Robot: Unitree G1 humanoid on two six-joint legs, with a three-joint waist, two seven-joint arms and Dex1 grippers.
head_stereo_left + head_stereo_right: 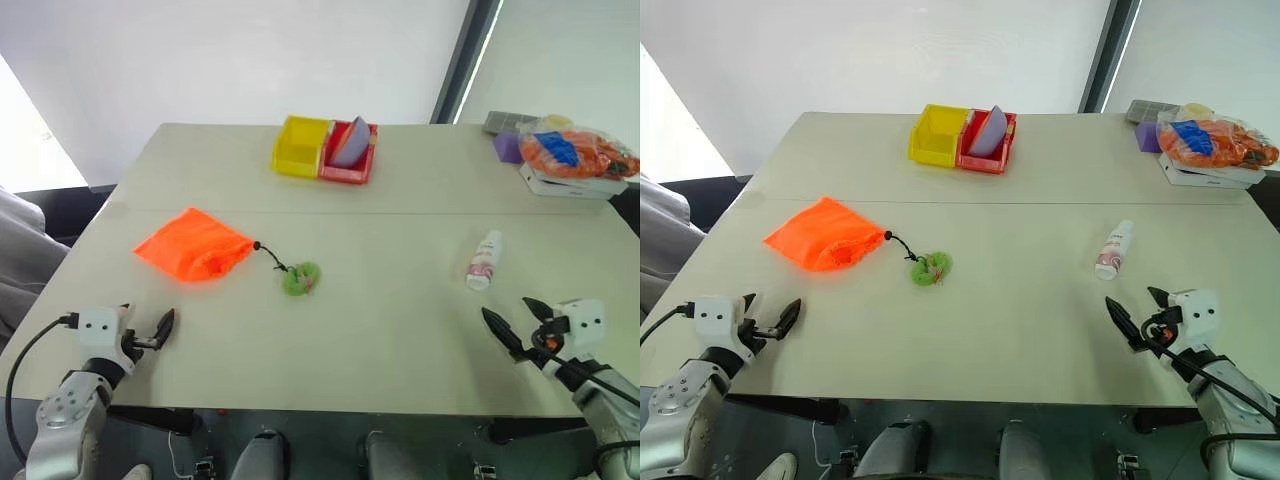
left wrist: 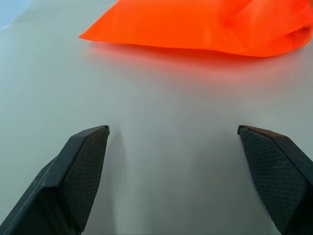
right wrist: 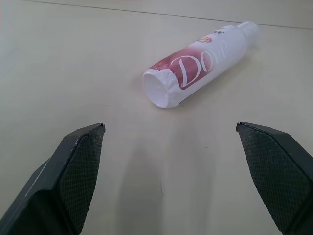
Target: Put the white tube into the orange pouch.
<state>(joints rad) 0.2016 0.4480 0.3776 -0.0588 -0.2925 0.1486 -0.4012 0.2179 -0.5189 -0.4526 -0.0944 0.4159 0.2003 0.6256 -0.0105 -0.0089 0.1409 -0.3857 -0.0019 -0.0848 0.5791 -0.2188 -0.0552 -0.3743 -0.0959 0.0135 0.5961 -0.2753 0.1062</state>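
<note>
Both claws hovered low over the near edge of the pale, matte worktop (image 1: 400,330), each with its two black, cross-hatched fingers spread wide apart and nothing between them. Right claw (image 1: 518,322) sat nearest the small white plastic tube with a pink-red label band (image 1: 484,261), which lay on its side just ahead of it, on the right half of the worktop. In the right wrist view the tube (image 3: 198,65) rested slightly off the line between the fingers, round end toward the claw and capped end pointing away, so its long axis ran roughly along the claw's reach rather than across it. By that lie, the right arm looked the likelier one to pick it up, probably after some turn of the wrist to close across the narrow body.

Left claw (image 1: 147,331) faced the bright neon-orange soft fabric pouch (image 1: 193,244), which lay flat and crumpled on the left half, well apart from the tube. A thin black cord (image 1: 270,256) trailed from its gathered mouth to a fuzzy green ball (image 1: 301,278).

Smooth and hard, the tube would likely roll if nudged; the limp pouch would probably need its mouth held open.
</note>
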